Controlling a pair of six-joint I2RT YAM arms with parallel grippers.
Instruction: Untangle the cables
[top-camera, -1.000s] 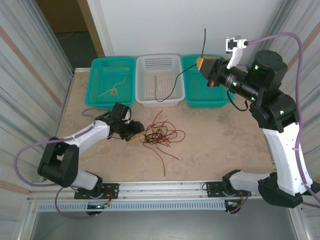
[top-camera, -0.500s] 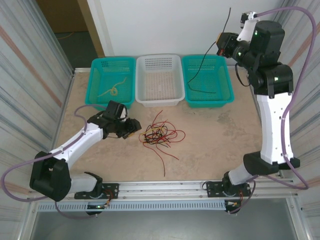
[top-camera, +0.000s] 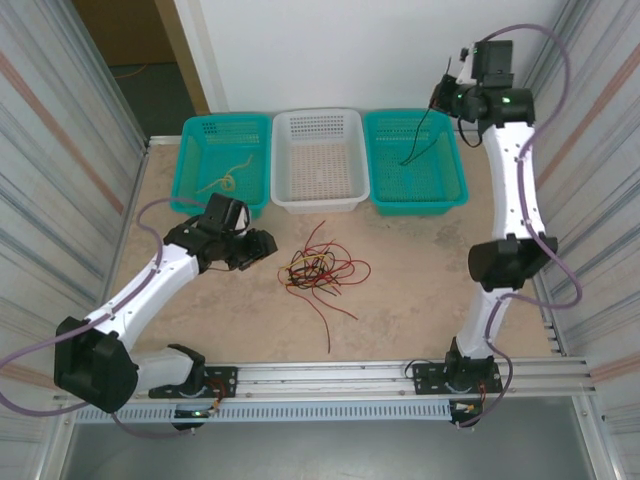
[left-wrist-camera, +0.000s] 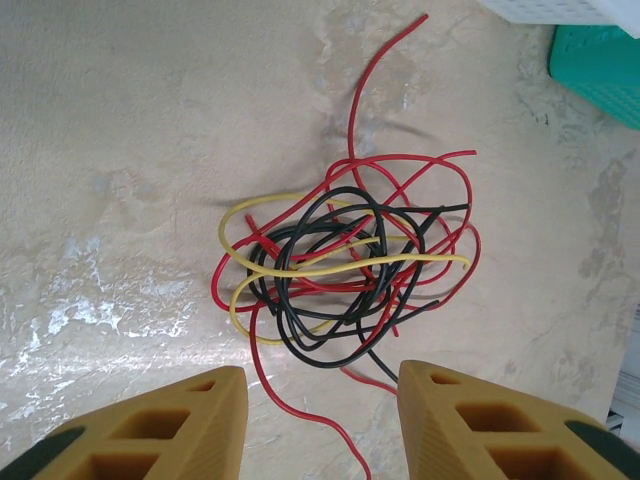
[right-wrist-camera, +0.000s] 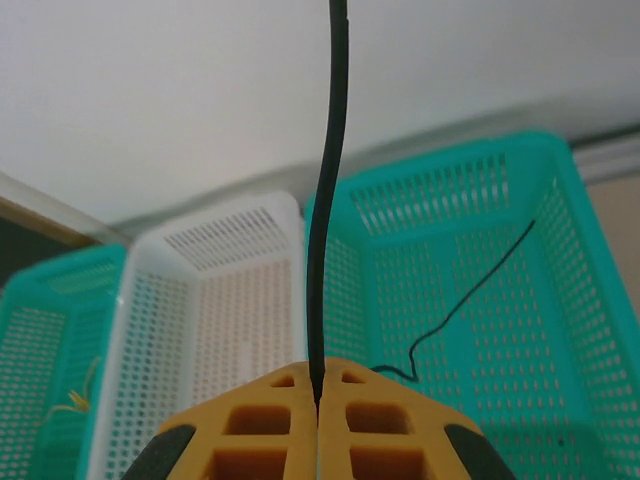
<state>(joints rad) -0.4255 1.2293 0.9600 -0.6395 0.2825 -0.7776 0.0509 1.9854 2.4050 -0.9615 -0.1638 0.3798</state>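
A tangle of red, black and yellow cables (top-camera: 322, 270) lies mid-table; one loose red strand (top-camera: 327, 322) trails toward the near edge. My left gripper (top-camera: 262, 245) sits just left of the tangle, open and holding nothing. In the left wrist view the tangle (left-wrist-camera: 345, 270) lies just ahead of the left gripper (left-wrist-camera: 320, 385); a red strand runs between the fingertips without touching them. My right gripper (top-camera: 443, 98) is raised high over the right teal basket (top-camera: 455, 190), shut on a black cable (top-camera: 422, 135) that hangs into it. The right gripper (right-wrist-camera: 318, 385) pinches the black cable (right-wrist-camera: 325, 200).
Three baskets line the far edge: a left teal basket (top-camera: 192, 150) holding a tan cable (top-camera: 225, 180), a white basket (top-camera: 300, 205) in the middle, and the right teal one. Ribbed walls flank the table. Bare tabletop lies right of the tangle.
The right arm came down and swung back and right, carrying the black cable from over the white basket to the right teal basket. The left gripper drew back slightly left from the tangle.
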